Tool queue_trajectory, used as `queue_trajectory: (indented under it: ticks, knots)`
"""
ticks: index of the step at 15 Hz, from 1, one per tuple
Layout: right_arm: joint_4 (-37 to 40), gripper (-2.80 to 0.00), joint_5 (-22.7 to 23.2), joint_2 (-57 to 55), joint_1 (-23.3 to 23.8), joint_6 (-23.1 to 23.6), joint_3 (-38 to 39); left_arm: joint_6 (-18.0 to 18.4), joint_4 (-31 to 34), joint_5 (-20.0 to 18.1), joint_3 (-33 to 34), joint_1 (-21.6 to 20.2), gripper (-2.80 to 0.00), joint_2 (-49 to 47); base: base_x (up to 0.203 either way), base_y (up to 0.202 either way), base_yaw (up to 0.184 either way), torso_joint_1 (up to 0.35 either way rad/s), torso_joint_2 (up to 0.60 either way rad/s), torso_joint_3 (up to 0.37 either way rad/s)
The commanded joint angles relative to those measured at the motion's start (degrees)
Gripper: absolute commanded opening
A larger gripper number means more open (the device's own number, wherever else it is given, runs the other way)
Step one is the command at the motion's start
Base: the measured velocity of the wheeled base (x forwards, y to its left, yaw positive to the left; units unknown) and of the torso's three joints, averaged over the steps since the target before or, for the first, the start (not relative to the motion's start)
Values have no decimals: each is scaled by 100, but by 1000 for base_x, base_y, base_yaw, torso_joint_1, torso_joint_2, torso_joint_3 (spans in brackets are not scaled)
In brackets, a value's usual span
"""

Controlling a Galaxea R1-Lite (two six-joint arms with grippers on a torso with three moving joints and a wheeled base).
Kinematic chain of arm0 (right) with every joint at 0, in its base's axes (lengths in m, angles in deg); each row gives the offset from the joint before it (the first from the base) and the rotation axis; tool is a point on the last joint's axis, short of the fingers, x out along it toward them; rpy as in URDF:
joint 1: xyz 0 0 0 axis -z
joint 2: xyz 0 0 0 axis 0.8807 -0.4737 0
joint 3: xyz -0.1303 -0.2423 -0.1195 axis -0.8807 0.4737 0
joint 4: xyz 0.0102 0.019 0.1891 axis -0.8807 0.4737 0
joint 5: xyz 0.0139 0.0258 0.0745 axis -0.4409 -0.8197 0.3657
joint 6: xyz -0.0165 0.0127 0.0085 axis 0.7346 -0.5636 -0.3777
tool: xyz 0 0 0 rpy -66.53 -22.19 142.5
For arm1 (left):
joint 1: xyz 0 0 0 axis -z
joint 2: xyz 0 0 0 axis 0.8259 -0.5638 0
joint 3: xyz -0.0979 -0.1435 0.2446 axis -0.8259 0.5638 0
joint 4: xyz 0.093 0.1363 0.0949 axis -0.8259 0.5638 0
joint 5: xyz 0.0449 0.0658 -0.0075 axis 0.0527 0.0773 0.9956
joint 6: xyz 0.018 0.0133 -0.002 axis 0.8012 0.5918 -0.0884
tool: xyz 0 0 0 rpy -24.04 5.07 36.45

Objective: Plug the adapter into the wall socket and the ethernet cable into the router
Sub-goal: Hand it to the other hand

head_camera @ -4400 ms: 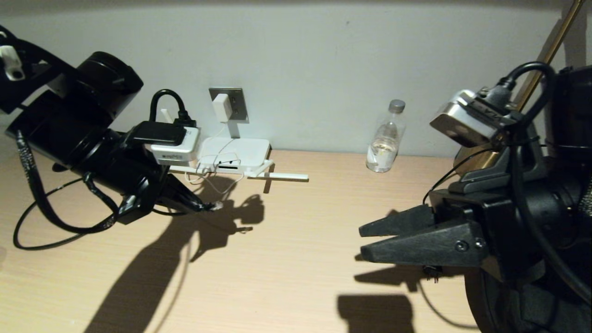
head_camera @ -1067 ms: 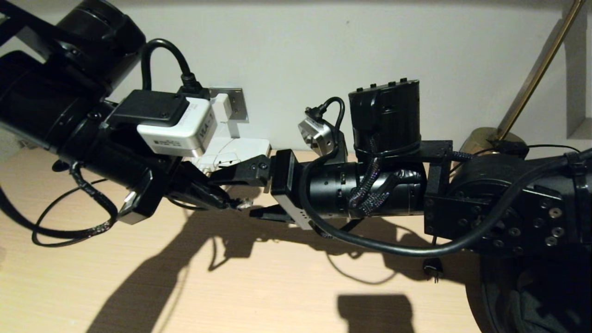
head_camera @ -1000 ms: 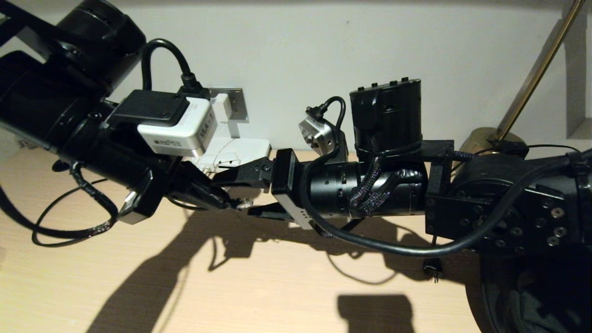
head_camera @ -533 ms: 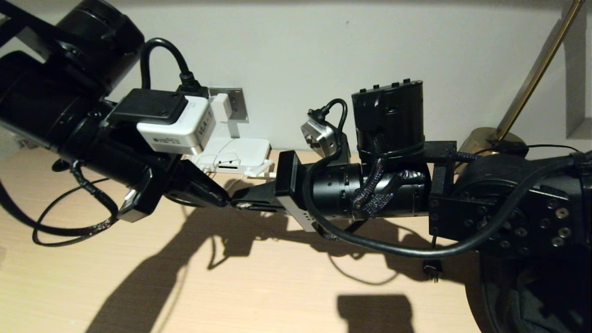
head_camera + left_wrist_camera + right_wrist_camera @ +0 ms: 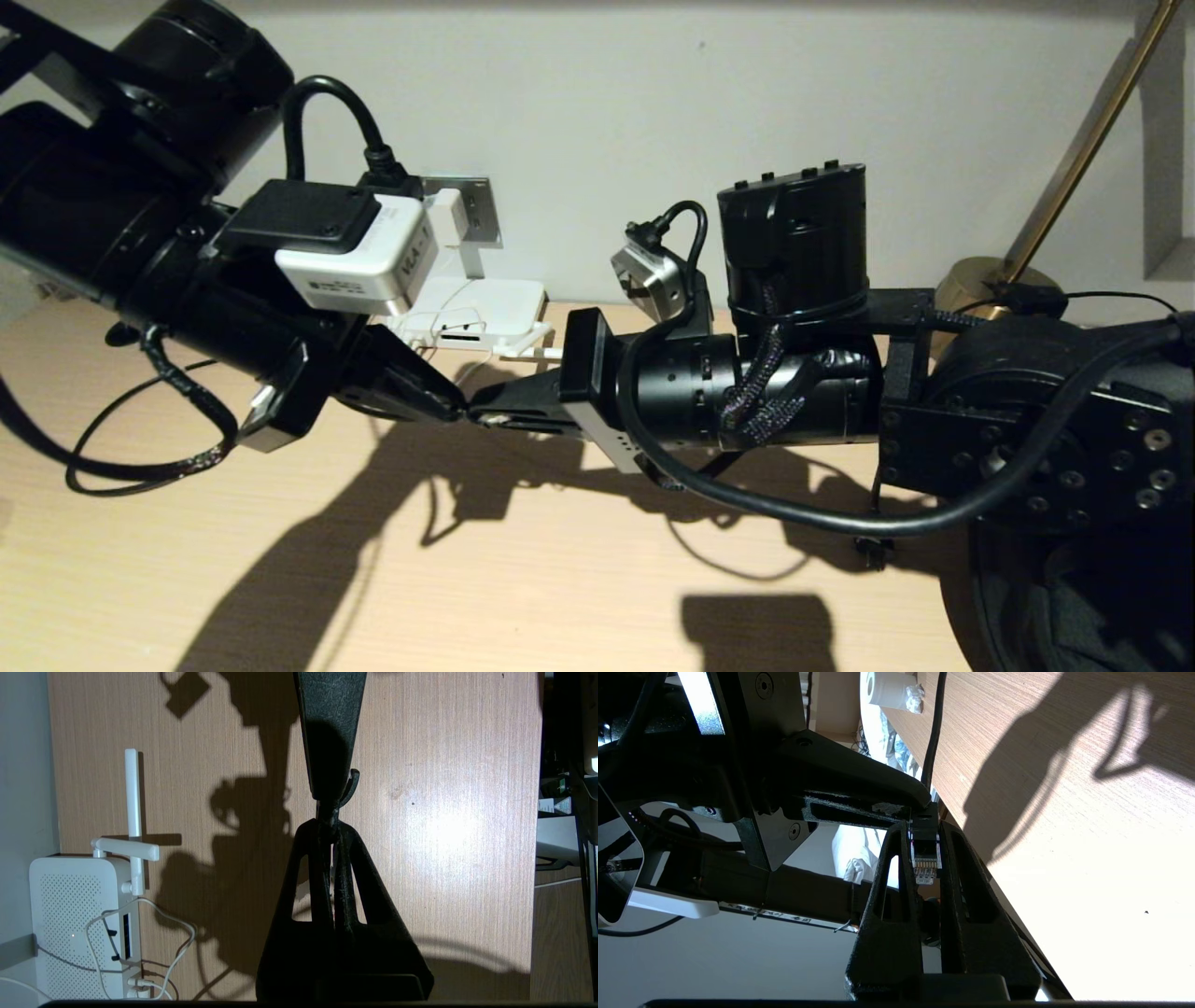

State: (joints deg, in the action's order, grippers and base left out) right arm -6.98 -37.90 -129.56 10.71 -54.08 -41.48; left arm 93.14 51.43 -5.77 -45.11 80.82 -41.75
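Two grippers are meeting over one table; left gripper is clenching one cable; right gripper is grasping its plug; one router is sitting behind.

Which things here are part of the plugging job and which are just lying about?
Part of the job:
- small white adapter, in the grey metallic wall socket
- flat white router with stick antennas
- thin black ethernet cable, its clear clip plug pinched in the right gripper
- left gripper, shut on that cable

Lying about:
- brass lamp stand
- wooden table
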Motion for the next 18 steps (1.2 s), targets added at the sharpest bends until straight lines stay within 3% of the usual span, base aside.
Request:
queue_trajectory:
  ticks: [1, 2, 3, 10, 11, 13, 16, 18]
  knots:
    - [-16, -280, 32, 17, -5, -29, 1, 41, 30, -4, -1, 0, -280, -14, 0, 0, 0, 0, 0, 0]
    - [-16, -280, 32, 17, -5, -29, 0, 37, 30, -4, -1, 0, -280, -14, 0, 0, 0, 0, 0, 0]
    - [-16, -280, 32, 17, -5, -29, 1, 33, 30, -4, -1, 0, 0, -14, 0, 0, 0, 0, 0, 0]
    - [10, -280, 32, 35, 4, -114, -8, 59, -90, 43, 0, 0, 0, 128, 0, 0, 0, 0, 0, 0]
    - [10, -280, 32, 55, 4, -328, -18, 59, -304, 79, 23, 0, 0, 209, 0, 0, 0, 0, 0, 0]
    - [4, -280, 32, 136, 8, -1208, -71, 59, -967, 100, 287, 0, 0, 479, 0, 0, 0, 0, 0, 0]
    - [17, -280, 37, 192, 18, -2168, -91, 35, -1839, 63, 1141, -36, 0, 1190, 0, 0, 0, 0, 0, 0]
    - [-6, -280, 49, 176, 56, -2683, -110, 18, -2050, -1, 1627, -56, 0, 1798, 0, 0, 0, 0, 0, 0]
